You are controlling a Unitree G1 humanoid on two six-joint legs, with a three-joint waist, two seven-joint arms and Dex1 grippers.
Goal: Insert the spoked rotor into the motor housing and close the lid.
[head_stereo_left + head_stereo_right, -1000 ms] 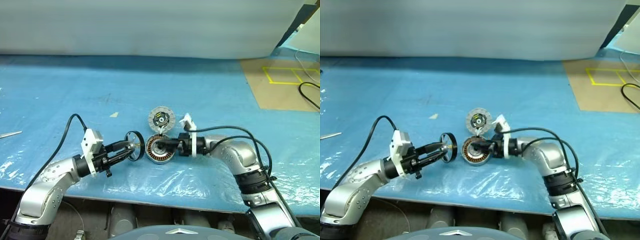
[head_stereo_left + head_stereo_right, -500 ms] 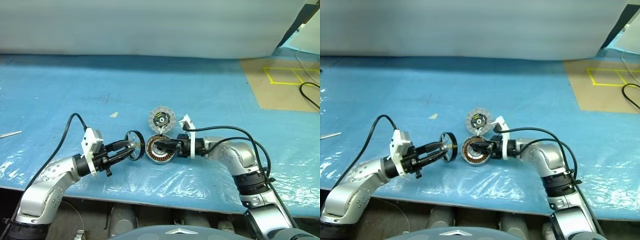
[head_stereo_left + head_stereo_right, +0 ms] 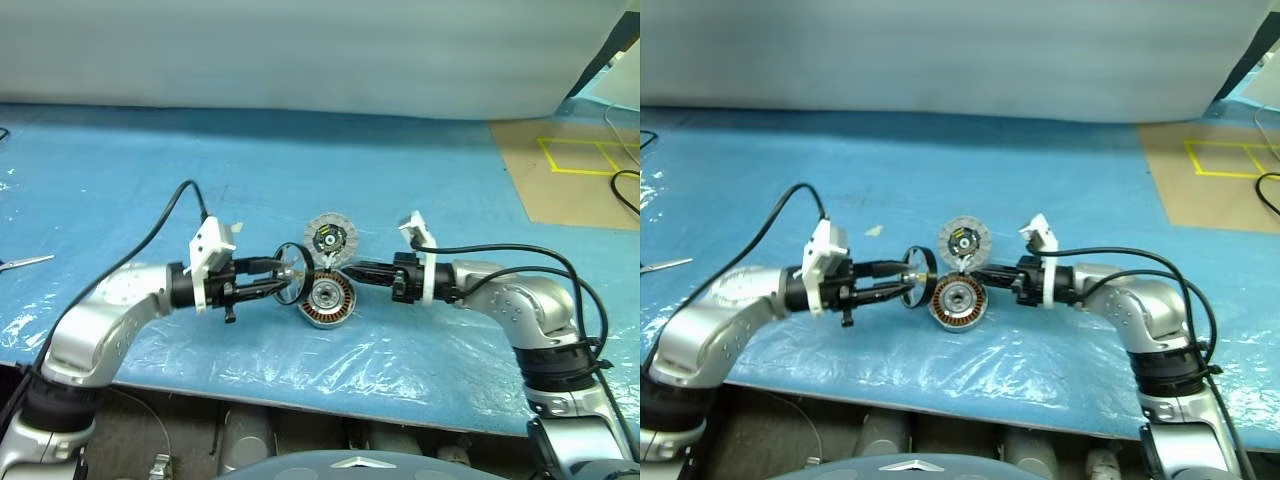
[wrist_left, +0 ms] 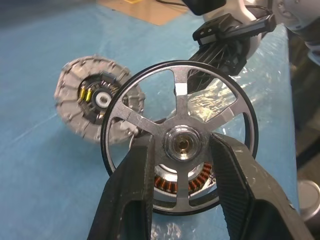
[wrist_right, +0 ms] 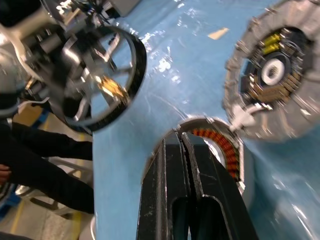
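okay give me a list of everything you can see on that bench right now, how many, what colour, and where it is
spoked rotor: one, silvery with a dark rim, held upright off the table by its hub, just left of the housing
motor housing: one, grey with copper-brown windings and a silver centre, lying on the sheet at the middle
lid: one, white-silver segments around a dark centre, on the sheet just behind the housing
plastic sheet: one, blue, covering the table
cardboard: one, brown with yellow tape lines, far right
thin metal tool: one, silvery, at the left edge; kind unclear
left end effector: one, black fingers, closed on the rotor's hub
right end effector: one, black fingers, shut and empty, right of the housing
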